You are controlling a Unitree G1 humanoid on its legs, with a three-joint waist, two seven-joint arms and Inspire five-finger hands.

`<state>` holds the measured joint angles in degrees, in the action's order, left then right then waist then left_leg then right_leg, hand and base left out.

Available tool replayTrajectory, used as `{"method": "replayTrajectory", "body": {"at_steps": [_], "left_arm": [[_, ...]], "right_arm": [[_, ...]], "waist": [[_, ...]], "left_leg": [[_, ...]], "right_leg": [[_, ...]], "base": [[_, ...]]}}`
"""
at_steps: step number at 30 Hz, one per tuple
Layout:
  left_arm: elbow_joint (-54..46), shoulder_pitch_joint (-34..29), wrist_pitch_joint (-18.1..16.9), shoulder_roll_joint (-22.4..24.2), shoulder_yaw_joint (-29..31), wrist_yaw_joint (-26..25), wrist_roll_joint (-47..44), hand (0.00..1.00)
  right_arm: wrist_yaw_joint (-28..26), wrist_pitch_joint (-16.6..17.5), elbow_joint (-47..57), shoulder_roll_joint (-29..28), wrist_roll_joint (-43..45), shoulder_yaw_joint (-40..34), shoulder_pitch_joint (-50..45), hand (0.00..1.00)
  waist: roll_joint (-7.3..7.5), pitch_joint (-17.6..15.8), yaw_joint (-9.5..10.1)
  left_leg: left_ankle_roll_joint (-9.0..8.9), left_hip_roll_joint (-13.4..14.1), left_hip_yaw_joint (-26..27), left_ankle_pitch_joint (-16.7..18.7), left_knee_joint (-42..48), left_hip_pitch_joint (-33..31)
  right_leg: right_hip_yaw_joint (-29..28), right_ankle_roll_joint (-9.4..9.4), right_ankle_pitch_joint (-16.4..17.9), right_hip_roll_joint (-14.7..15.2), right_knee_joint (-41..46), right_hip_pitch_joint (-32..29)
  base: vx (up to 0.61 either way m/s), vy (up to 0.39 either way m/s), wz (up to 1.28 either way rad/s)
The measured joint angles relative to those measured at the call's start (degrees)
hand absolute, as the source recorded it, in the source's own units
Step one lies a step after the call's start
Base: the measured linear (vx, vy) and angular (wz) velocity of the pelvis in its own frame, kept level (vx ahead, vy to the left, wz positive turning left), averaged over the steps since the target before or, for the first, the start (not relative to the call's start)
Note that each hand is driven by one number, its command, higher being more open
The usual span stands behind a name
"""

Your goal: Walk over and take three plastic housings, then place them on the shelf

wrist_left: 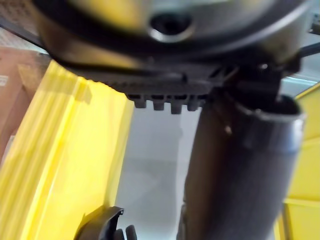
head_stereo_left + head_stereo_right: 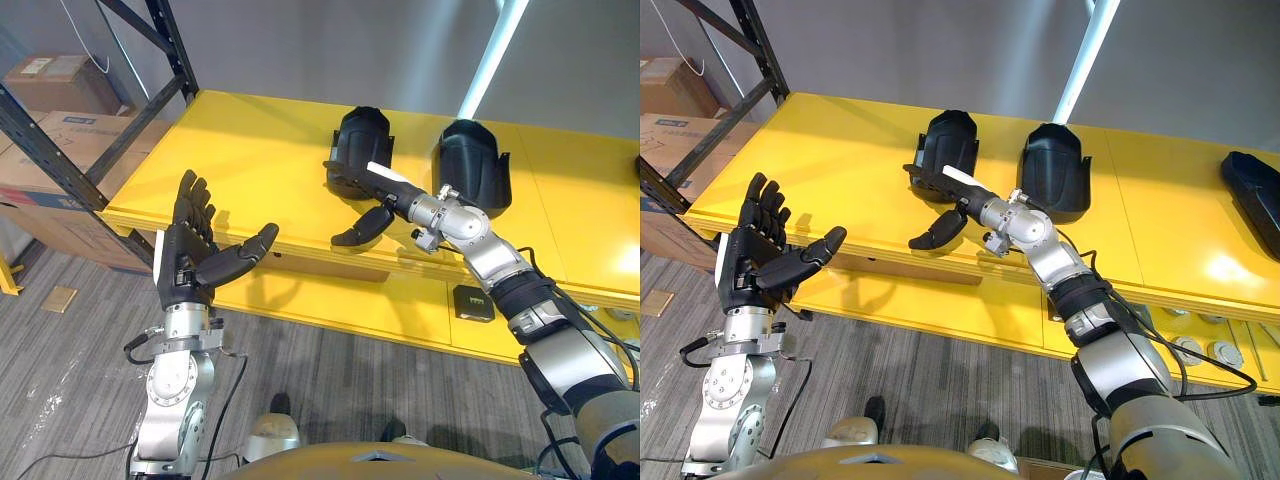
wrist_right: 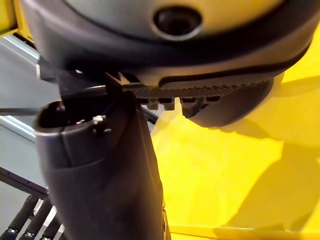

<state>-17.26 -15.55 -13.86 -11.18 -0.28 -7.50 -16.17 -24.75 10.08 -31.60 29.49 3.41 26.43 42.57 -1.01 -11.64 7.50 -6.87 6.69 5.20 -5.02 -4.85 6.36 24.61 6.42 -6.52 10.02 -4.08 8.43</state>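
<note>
Three black plastic housings on the yellow desk (image 2: pixel 840 160): left one (image 2: pixel 952 135), middle one (image 2: pixel 1055 160), a third far right (image 2: pixel 1252 195). Right hand (image 2: pixel 962 192) hovers over the near end of the left one, fingers outstretched, thumb splayed. Left hand (image 2: pixel 185 262) hangs spread before the near edge. Two cardboard boxes (image 2: pixel 50 70) on the left, labels unreadable.

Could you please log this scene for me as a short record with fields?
surface: yellow table
housings: left housing and right housing, black, side by side on the table
left robot hand: open, raised before the table edge, holding nothing
right robot hand: above the left housing, holding nothing
other: black part at the table's far right
</note>
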Motion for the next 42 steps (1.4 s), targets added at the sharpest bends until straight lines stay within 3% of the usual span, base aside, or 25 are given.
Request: {"method": "replayTrajectory", "body": {"at_steps": [22, 33, 36, 39, 41, 42], "left_arm": [[0.0, 0.6, 0.1, 0.0, 0.0, -0.6, 0.0, 1.00], [0.0, 0.6, 0.1, 0.0, 0.0, -0.6, 0.0, 1.00], [0.0, 0.6, 0.1, 0.0, -0.1, -0.8, 0.0, 1.00], [0.0, 0.6, 0.0, 0.0, -1.8, -2.6, 0.0, 1.00], [0.0, 0.6, -0.7, 0.1, -3.2, -3.4, 0.0, 1.00], [0.0, 0.6, -1.0, 0.1, -3.4, -3.6, 0.0, 1.00]], "right_arm": [[-3.5, -1.7, -0.1, 0.0, 1.7, 0.2, 1.3, 1.00], [-0.8, -1.3, -0.2, 0.3, 2.6, 2.1, 1.6, 1.00], [2.9, 0.9, 0.0, 0.3, 2.3, 2.3, 1.6, 1.00], [14.1, 3.8, 5.1, -1.0, -0.9, -2.6, 0.5, 1.00], [26.2, 7.0, 16.3, -4.9, -3.3, -12.2, -2.5, 1.00], [28.7, 8.0, 19.3, -6.0, -3.7, -14.5, -3.1, 1.00]], "waist": [[-0.04, 0.0, -0.13], [-0.05, 0.0, -0.03], [-0.07, 0.0, -0.04], [-0.16, -0.1, -0.22], [-0.21, -0.1, -0.70], [-0.22, -0.1, -0.91]], "left_leg": [[0.00, 0.0, 0.2, 0.0, -0.1, 0.1], [-0.06, 0.0, 0.9, 0.1, -0.2, 0.1], [-0.12, 0.0, 1.7, 0.2, -0.2, 0.1], [-0.21, 0.1, 2.9, 0.2, 0.0, 0.2], [-0.41, 0.2, 3.7, 0.4, 0.0, 0.2], [-0.40, 0.2, 3.9, 0.5, 0.0, 0.2]], "right_leg": [[-0.1, 0.00, 0.0, 0.0, 0.0, 0.0], [-0.8, -0.06, -0.1, 0.0, -0.1, -0.5], [-1.6, -0.06, -0.3, 0.0, -0.1, -1.0], [-2.9, -0.05, -0.6, 0.0, -0.1, -1.6], [-3.5, -0.05, -0.6, -0.1, -0.1, -2.1], [-3.7, -0.05, -0.6, -0.1, -0.1, -2.2]], "base": [[0.00, 0.000, 0.00], [0.00, 0.000, -0.02], [0.01, 0.006, -0.13], [0.02, 0.011, -0.16], [0.02, 0.007, -0.13], [0.02, 0.006, -0.14]]}}
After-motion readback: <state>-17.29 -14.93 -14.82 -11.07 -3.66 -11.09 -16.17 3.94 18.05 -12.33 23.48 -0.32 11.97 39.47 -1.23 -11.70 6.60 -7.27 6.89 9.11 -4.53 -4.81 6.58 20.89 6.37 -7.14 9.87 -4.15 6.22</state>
